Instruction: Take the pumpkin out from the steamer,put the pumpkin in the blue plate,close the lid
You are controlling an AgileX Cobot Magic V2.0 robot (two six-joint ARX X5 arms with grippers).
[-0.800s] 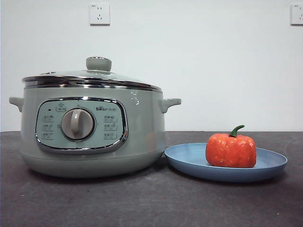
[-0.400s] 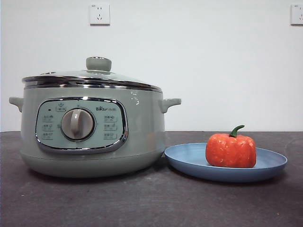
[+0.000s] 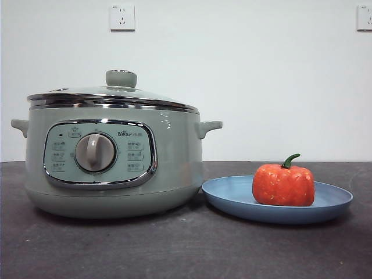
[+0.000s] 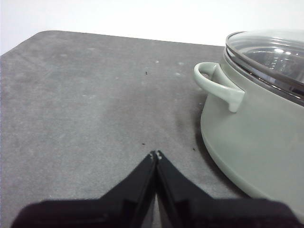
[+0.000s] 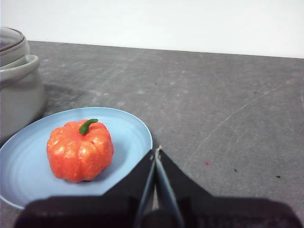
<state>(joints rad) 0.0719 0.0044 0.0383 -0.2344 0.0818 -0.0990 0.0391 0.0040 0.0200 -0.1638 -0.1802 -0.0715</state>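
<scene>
The orange-red pumpkin (image 3: pixel 283 183) with a green stem sits in the blue plate (image 3: pixel 232 195), right of the steamer (image 3: pixel 110 157). The glass lid (image 3: pixel 110 96) with its pale green knob rests closed on the steamer. In the right wrist view the pumpkin (image 5: pixel 80 149) lies in the plate (image 5: pixel 128 133), and my right gripper (image 5: pixel 156 152) is shut and empty beside the plate's edge. In the left wrist view my left gripper (image 4: pixel 155 155) is shut and empty over bare table, apart from the steamer (image 4: pixel 256 133) and its handle (image 4: pixel 218 85). Neither gripper shows in the front view.
The dark grey table (image 3: pixel 186 250) stretches in front of the steamer and plate. A white wall with two sockets (image 3: pixel 122 17) stands behind. The table's rounded far corner (image 4: pixel 42 35) shows in the left wrist view.
</scene>
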